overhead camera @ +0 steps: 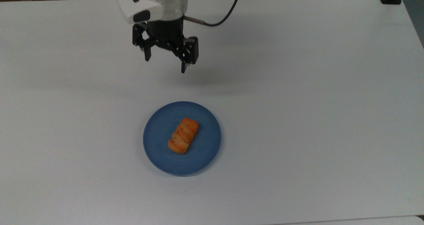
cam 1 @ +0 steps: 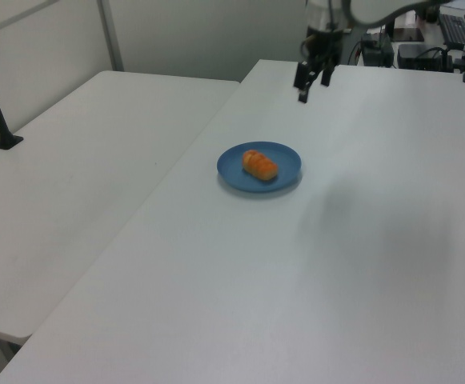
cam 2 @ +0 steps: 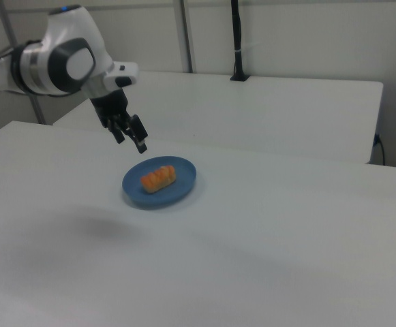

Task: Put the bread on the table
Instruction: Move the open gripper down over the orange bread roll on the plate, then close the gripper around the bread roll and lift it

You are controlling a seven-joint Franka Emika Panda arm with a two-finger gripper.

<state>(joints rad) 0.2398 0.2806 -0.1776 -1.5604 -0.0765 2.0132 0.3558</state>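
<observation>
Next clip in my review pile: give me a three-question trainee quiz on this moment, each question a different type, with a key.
1. True or false: the bread lies on the blue plate.
2. Multiple choice: the hand is (A) shut on the bread, (B) open and above the table, apart from the plate, (C) resting on the plate.
3. Fill in: in the top view, the plate lies toward the picture's ____ edge from the hand.

Key: 1 true; 2 B; 3 bottom.
</observation>
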